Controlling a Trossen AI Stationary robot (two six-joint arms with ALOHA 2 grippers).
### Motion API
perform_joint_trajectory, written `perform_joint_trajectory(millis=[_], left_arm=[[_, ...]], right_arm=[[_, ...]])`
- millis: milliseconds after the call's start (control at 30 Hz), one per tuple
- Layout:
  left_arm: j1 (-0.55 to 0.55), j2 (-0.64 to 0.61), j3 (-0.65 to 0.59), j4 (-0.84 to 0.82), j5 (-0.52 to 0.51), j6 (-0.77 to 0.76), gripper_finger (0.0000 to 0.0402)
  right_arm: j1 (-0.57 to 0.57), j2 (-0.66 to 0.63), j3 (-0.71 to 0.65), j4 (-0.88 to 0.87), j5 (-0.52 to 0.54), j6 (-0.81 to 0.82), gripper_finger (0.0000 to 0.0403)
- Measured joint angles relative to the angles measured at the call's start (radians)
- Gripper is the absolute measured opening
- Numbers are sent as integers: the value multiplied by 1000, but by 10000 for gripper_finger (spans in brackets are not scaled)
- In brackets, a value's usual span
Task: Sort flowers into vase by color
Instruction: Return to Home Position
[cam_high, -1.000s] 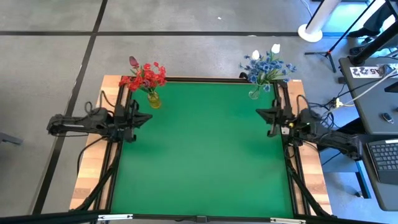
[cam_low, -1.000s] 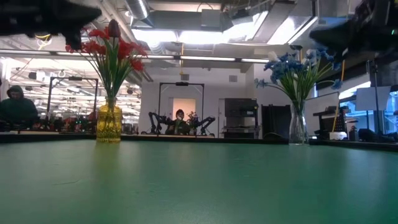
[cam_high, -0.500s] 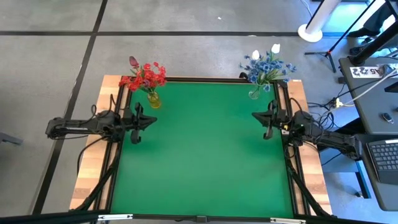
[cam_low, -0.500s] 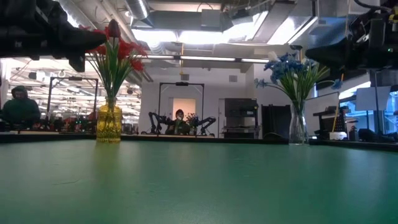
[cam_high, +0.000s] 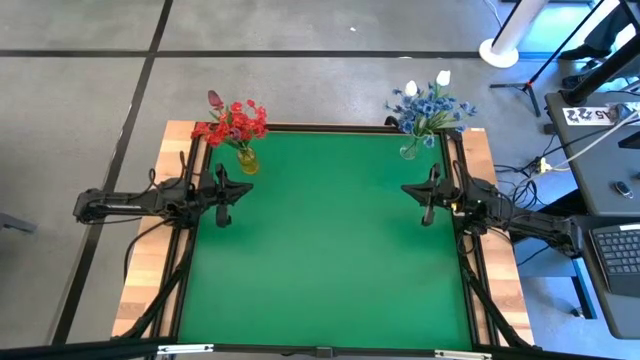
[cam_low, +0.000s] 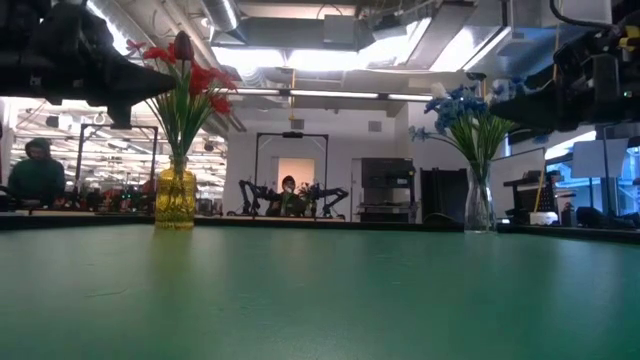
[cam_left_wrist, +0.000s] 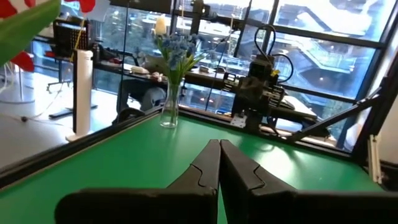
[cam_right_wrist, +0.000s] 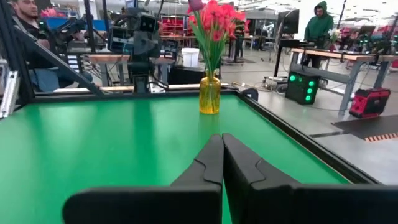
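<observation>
Two vases carry every flower in view, and no stem lies loose on the green mat (cam_high: 320, 250). On the left, the left gripper (cam_left_wrist: 219, 148) hangs over the mat's left edge, its fingers pressed together on nothing, pointing across the table toward the other arm. The yellow vase (cam_high: 247, 160) stands near it at the far left corner, off to the side of the fingers rather than ahead of them. The red flowers (cam_high: 232, 122) rise upright from it, with one darker red-pink bud (cam_high: 214, 98) among them. Further right, at the far right corner, the transparent vase (cam_high: 408, 150) holds the blue flowers (cam_high: 430, 108) and the white tulip buds (cam_high: 411, 89), stems likewise upright. The right gripper (cam_right_wrist: 222, 140) mirrors the left over the right edge, fingers closed and empty, with this vase near its flank. Sorting looks finished. Each arm is nearer its own side's vase, so I judge each should draw straight back toward its own base, away from the blossoms, not swing toward the far corners
</observation>
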Motion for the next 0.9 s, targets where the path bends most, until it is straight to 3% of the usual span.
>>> perform_joint_trajectory(millis=[900], left_arm=[[0, 5, 1, -91, 6, -23, 0]], right_arm=[[0, 6, -2, -8, 48, -1, 20]])
